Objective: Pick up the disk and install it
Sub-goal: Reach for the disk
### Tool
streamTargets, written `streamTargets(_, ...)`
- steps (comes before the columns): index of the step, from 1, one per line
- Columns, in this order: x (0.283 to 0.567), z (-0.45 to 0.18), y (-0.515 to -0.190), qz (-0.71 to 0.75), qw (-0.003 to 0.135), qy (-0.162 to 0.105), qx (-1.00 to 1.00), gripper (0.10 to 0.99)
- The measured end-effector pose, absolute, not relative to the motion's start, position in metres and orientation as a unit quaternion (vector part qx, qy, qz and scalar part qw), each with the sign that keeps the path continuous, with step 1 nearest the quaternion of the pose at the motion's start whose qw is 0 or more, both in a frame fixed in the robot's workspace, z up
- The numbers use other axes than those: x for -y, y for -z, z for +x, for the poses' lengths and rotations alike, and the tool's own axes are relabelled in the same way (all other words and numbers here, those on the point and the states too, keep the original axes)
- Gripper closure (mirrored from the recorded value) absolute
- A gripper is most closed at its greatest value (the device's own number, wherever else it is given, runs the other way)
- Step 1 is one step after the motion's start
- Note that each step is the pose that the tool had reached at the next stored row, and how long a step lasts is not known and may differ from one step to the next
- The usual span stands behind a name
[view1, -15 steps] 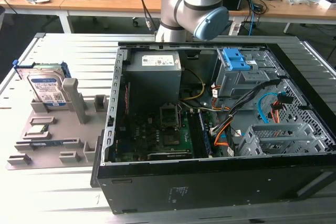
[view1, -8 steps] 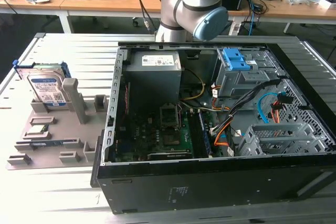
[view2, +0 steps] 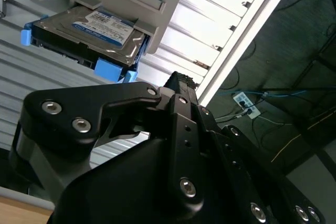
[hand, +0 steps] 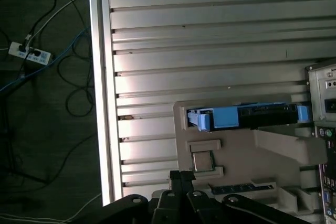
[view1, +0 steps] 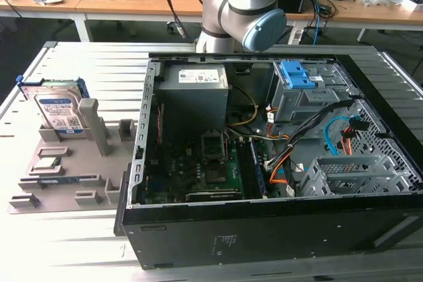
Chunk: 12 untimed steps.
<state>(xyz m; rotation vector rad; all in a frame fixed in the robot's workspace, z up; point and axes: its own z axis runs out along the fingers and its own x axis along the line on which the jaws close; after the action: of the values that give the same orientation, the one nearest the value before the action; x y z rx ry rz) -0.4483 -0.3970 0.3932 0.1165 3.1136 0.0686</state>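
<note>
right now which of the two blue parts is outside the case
The disk, standing on edge in the grey holder at the exterior view's left; the blue bracket sits on a cage inside the case.

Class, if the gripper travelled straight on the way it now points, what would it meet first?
Probably the grey holder near its small chip, or the slatted table just beside it; depth is unclear. The gripper is not aimed at the disk.
</note>
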Motion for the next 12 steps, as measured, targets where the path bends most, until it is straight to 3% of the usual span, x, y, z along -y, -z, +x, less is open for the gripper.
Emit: streamTargets(12,0.396,-0.386,-0.393,0.037,0.011,-0.021,-0.999,0.980)
